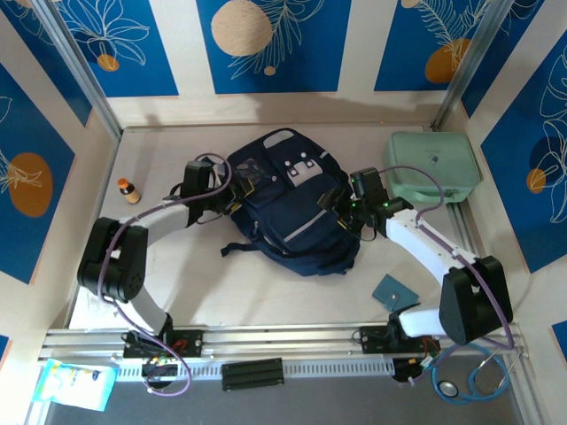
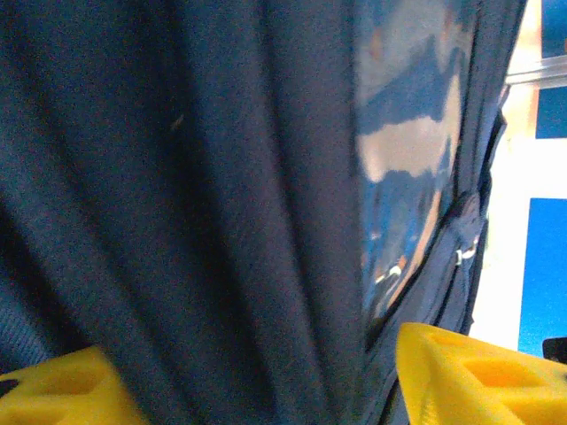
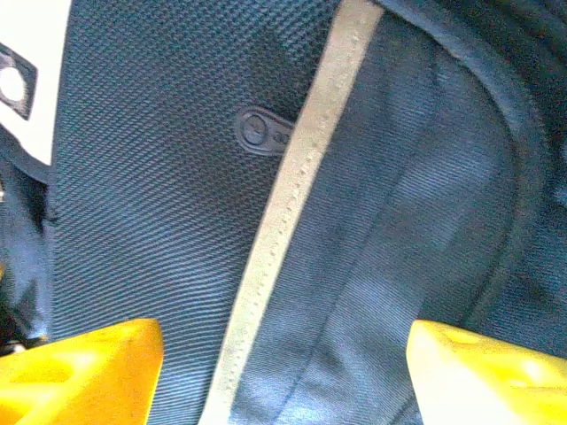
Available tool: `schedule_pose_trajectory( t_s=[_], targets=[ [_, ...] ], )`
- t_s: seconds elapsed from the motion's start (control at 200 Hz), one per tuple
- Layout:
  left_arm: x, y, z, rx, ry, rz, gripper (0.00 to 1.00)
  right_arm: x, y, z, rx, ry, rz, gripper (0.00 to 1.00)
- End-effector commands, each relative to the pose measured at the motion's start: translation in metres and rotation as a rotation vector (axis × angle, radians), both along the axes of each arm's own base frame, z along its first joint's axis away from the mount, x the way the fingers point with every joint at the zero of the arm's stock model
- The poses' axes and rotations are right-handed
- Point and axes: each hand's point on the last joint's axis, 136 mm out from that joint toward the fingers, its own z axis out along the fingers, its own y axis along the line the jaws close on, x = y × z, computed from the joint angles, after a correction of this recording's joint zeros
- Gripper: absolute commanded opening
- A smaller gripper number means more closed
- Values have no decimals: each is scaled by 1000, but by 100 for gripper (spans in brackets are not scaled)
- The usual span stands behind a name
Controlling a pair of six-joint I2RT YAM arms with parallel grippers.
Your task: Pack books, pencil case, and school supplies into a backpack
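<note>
The navy backpack [image 1: 288, 212] lies flat in the middle of the table, its grey-patched pocket facing up. My left gripper [image 1: 236, 191] is at its upper left side. In the left wrist view the yellow fingers [image 2: 62, 390] of the left gripper [image 2: 252, 376] stand apart, with folds of backpack fabric [image 2: 221, 204] between them. My right gripper [image 1: 341, 209] is at the pack's right edge. It is open [image 3: 283, 359] over the pale stripe [image 3: 283, 204]. A teal square booklet [image 1: 394, 290] lies at the front right. The books are out of view.
A mint-green rounded case [image 1: 431, 168] stands at the back right; I cannot tell whether it is the pencil case. A small orange-capped bottle [image 1: 129, 190] stands at the left. Walls enclose the table on three sides. The metal rail [image 1: 283, 341] with the arm bases runs along the near edge.
</note>
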Motion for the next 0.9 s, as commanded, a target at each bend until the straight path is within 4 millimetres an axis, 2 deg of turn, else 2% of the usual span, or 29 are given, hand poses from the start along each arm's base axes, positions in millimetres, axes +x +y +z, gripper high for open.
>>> schedule_pose_trajectory(
  t_s=[0.0,0.085,0.165,0.24,0.435,0.64,0.795,0.895],
  targets=[
    [12,-5,10,-28,-21,-7,51,-12,-19,0,-81,6,-66,74],
    [12,-4,9,-36,-16,0,37,-17,-24,-3,-86,14,-74,75],
    [10,-2,10,-38,-17,13,27,-17,-16,-6,-70,20,-22,74],
    [6,0,10,-34,-14,16,24,-12,-7,-7,-41,22,18,74],
    [-1,6,21,-34,-23,33,0,8,15,-7,10,12,87,74],
    [-12,16,28,-49,-22,73,0,28,32,4,43,-73,126,74],
    [-23,27,22,-60,-7,148,0,63,36,27,66,-167,166,74],
    [-31,27,16,-82,12,186,0,87,49,42,84,-201,236,75]
  ],
)
